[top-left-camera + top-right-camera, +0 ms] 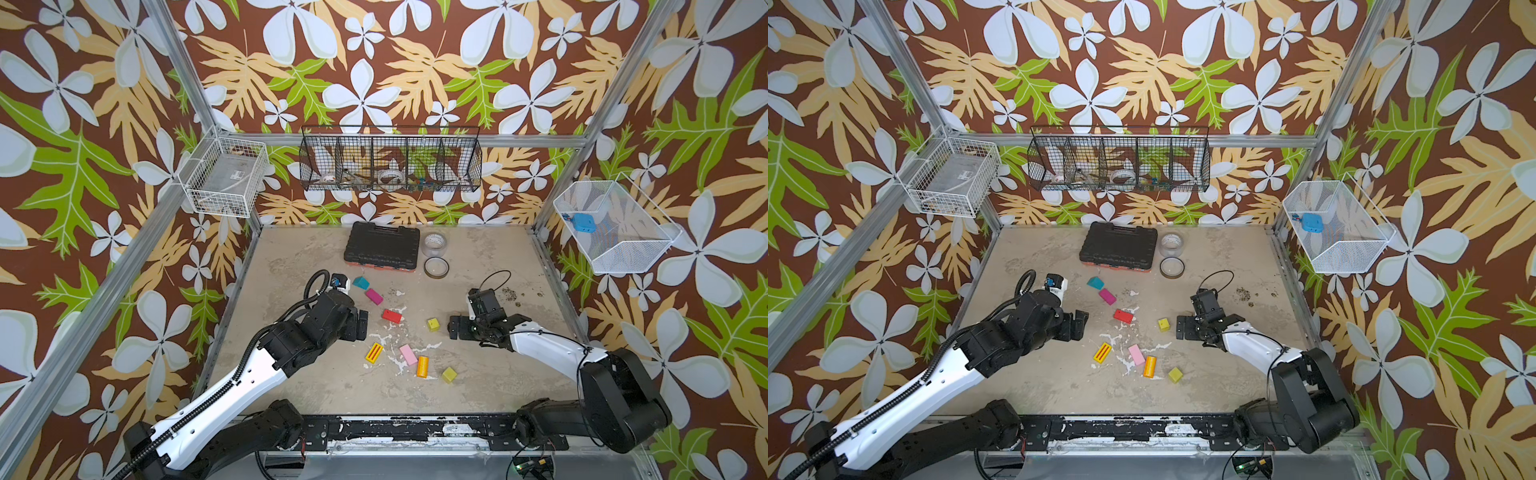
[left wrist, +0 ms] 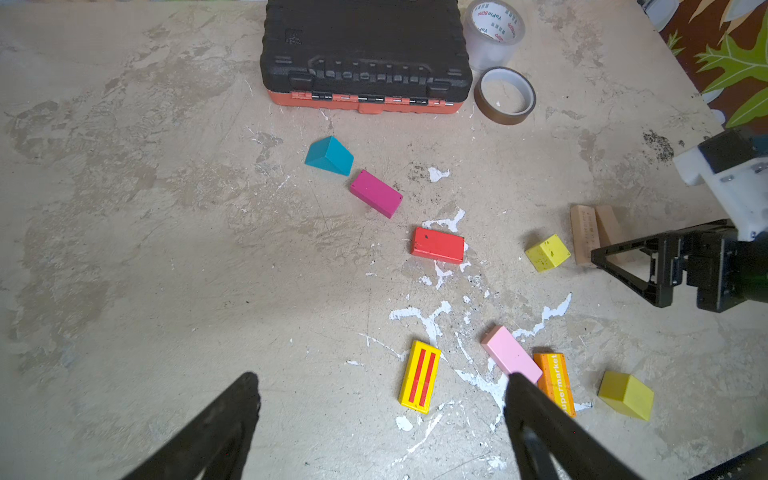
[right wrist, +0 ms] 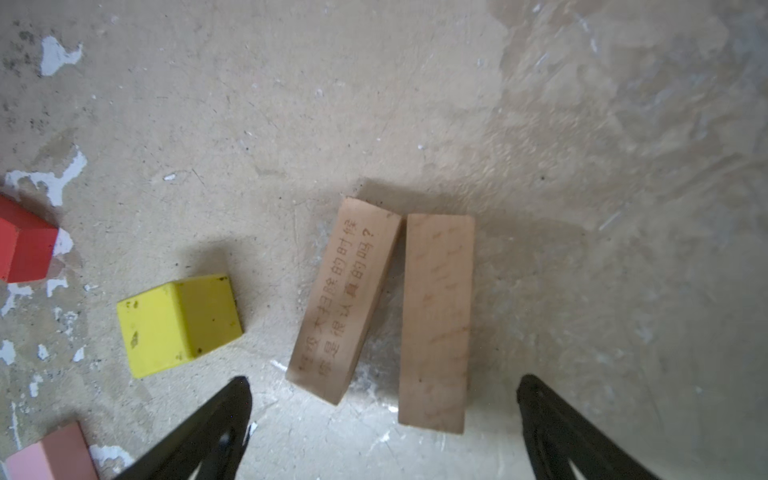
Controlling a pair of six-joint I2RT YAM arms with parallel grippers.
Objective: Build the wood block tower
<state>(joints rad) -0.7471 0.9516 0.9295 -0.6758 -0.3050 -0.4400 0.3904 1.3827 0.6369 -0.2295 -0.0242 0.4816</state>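
No tower yet: two bars (image 3: 436,320) lie flat side by side under the right gripper (image 3: 384,382), spread wide, empty; left gripper (image 2: 382,377) likewise spread, empty; coloured blocks (image 1: 392,316) scattered across the table (image 1: 478,374), all unstacked.

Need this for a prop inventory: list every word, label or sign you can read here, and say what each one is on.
"upermarket", first letter hidden: on the orange wood block.
"YuPin BOPP", repeated in red print: inside the clear tape roll.
"…扫除的时候" and "…是很认真的吗?", opening characters too blurred to read: on the plain wood bar.
Embossed mark on the black plastic tool case: too small to read.
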